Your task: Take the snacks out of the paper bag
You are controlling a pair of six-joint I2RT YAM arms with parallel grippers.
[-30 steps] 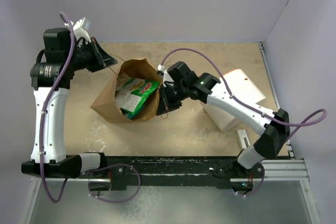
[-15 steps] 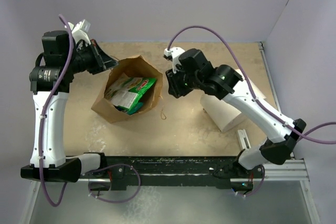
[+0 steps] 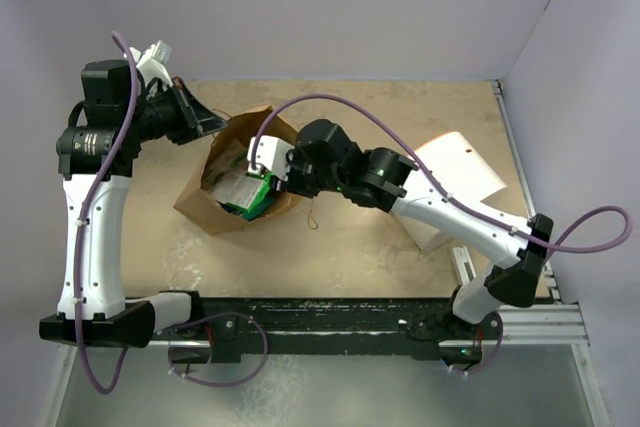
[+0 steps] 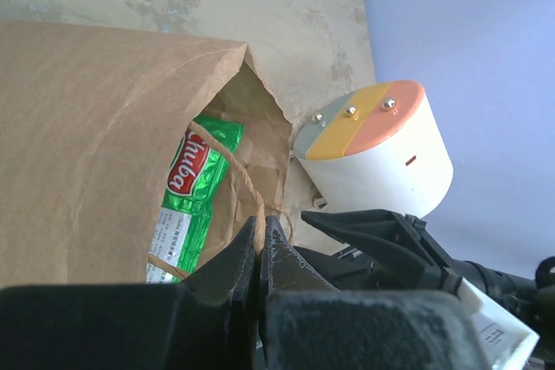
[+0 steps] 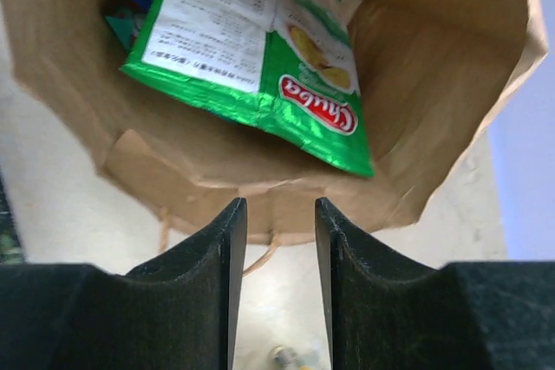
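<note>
Bright, even light; blurred near foregrounds.

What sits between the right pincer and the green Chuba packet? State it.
In the right wrist view, only the paper bag's near rim lies between the open right pincer and the green Chuba packet.

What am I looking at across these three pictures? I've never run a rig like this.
Two robot arms are bolted at the table's near edge. The overhead picture looks down on both; the other two come from cameras on each wrist. On the table stands a brown paper bag with snack packets inside, the top one a green Chuba packet. To its right lies a white cylinder. The left pincer is shut on the bag's twisted handle, holding the mouth open. The right pincer is open and empty, poised over the bag's mouth above the green packet. No snack is out yet.
</note>
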